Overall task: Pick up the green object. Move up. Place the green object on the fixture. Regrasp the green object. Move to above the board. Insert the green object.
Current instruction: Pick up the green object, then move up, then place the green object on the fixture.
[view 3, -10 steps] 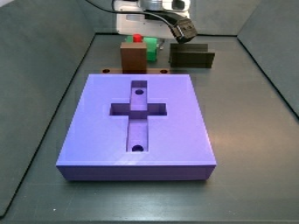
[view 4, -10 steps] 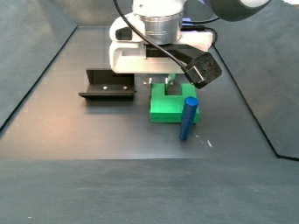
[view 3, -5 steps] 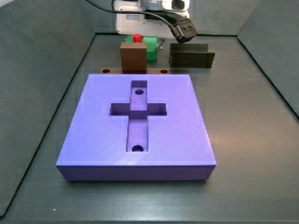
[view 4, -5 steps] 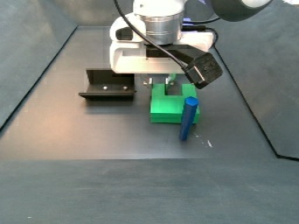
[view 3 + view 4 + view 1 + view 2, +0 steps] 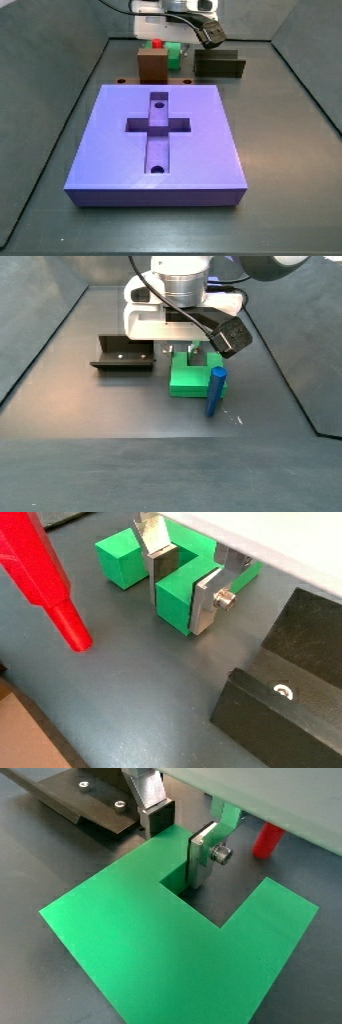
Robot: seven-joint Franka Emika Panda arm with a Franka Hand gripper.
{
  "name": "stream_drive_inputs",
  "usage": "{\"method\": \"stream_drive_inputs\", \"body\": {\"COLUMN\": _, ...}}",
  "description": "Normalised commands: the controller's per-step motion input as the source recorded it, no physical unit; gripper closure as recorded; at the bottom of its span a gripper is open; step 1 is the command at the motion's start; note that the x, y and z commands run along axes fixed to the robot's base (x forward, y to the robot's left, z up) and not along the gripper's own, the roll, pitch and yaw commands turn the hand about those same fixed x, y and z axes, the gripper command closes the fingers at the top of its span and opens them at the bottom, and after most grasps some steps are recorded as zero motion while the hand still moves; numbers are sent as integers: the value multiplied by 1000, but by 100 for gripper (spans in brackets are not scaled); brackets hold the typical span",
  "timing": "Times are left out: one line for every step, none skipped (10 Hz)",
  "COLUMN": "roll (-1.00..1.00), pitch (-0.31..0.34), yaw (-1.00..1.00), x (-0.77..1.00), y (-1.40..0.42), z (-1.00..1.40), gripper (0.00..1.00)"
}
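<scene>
A dark grey floor [image 5: 281, 180] is seen, walled by dark panels. One purple board [image 5: 158, 140], with a cross-shaped recess and two round holes, lies in the foreground of a side view. One brown block [image 5: 154, 65] and one red peg stand behind it, and one dark fixture [image 5: 123, 354] beside. One green object [image 5: 194, 376] rests on the floor. The gripper [image 5: 187, 580] is set low over it, its silver fingers [image 5: 210, 600] narrowly closed around a green arm. One blue rod [image 5: 215, 392] is seen. No writing can be read.
</scene>
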Motion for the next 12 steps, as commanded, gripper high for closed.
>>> {"method": "stream_drive_inputs", "body": {"roll": 0, "pitch": 0, "yaw": 0, "x": 0, "y": 0, "z": 0, "gripper": 100}}
{"method": "stream_drive_inputs", "body": {"roll": 0, "pitch": 0, "yaw": 0, "x": 0, "y": 0, "z": 0, "gripper": 100}}
{"method": "stream_drive_inputs", "body": {"roll": 0, "pitch": 0, "yaw": 0, "x": 0, "y": 0, "z": 833, "gripper": 100}}
{"method": "stream_drive_inputs", "body": {"roll": -5, "pitch": 31, "yaw": -8, "x": -65, "y": -2, "z": 786, "gripper": 100}}
{"method": "stream_drive_inputs", "body": {"roll": 17, "pitch": 31, "yaw": -10, "x": -90, "y": 2, "z": 586, "gripper": 100}}
{"method": "stream_drive_inputs", "body": {"roll": 44, "pitch": 2, "yaw": -1, "x": -57, "y": 2, "z": 291, "gripper": 100}}
{"method": "stream_drive_inputs", "body": {"roll": -14, "pitch": 0, "yaw": 0, "x": 0, "y": 0, "z": 0, "gripper": 100}}
{"method": "stream_drive_inputs", "body": {"roll": -34, "pitch": 0, "yaw": 0, "x": 0, "y": 0, "z": -14, "gripper": 100}}
{"method": "stream_drive_inputs", "body": {"roll": 0, "pitch": 0, "yaw": 0, "x": 0, "y": -40, "z": 0, "gripper": 100}}
{"method": "stream_drive_inputs", "body": {"roll": -69, "pitch": 0, "yaw": 0, "x": 0, "y": -100, "z": -77, "gripper": 100}}
{"method": "stream_drive_inputs", "body": {"roll": -106, "pitch": -29, "yaw": -31, "x": 363, "y": -123, "z": 0, "gripper": 100}}
{"method": "stream_drive_inputs", "body": {"roll": -223, "pitch": 0, "yaw": -203, "x": 797, "y": -89, "z": -37, "gripper": 100}}
